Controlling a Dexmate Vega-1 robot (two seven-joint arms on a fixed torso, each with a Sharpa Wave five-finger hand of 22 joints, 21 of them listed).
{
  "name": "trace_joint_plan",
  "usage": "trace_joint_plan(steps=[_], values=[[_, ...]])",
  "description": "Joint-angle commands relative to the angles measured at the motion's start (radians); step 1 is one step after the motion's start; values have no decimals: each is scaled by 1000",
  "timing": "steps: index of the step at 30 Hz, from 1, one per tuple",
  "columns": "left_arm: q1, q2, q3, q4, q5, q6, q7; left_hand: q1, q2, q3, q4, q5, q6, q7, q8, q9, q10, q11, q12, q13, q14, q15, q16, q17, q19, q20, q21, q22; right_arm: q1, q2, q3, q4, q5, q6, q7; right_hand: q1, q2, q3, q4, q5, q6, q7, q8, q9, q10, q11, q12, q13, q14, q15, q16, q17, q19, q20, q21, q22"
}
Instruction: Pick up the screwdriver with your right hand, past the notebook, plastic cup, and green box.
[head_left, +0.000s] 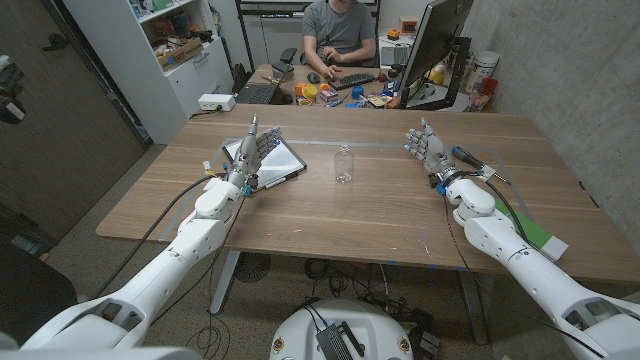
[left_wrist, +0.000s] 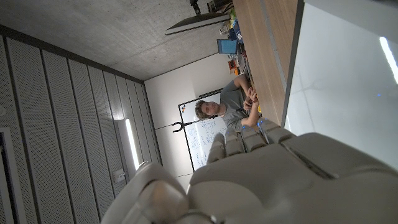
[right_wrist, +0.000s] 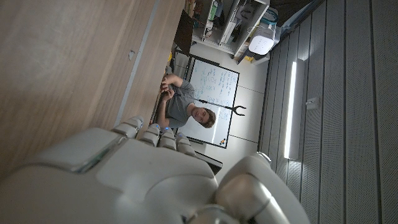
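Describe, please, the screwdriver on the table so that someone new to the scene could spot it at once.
Start at the wooden table and go to the robot's right hand, raised with fingers apart. The screwdriver lies just beyond it on the outer side. It is slim, with a dark blue handle and thin metal shaft, unlike the clear plastic cup mid-table.

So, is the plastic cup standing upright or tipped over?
Upright: the plastic cup stands on its base on the table, alone.
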Motion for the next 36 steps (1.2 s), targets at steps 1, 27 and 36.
trace_joint_plan(steps=[1,27,36], values=[[5,-67,-76,14,76,32,-57,11,1,-2,6,7,5,0,6,4,9,2,6,2,8,-60,3,2,7,-54,5,5,4,-19,9,-14,-22,-12,6,8,6,1,7,7,8,1,6,4,10,4,2,4,9,3,5,3,8,0,7,4],[14,-127,-165,-3,149,63,-114,10,0,-3,6,6,4,7,3,5,8,-4,5,2,8,-59,3,2,6,-54,5,5,183,-474,-112,-346,-605,-522,-75,270,-46,70,-170,74,58,7,38,5,59,-15,17,6,39,-7,2,-2,36,21,10,2],[11,-130,-172,-11,164,70,-126,10,0,-3,7,6,6,8,3,5,8,0,5,3,8,-59,4,2,6,-54,6,5,234,-503,-209,-403,-829,-725,-83,295,-55,72,-181,85,80,4,42,6,79,-20,23,6,51,-20,3,-2,44,14,11,2]])
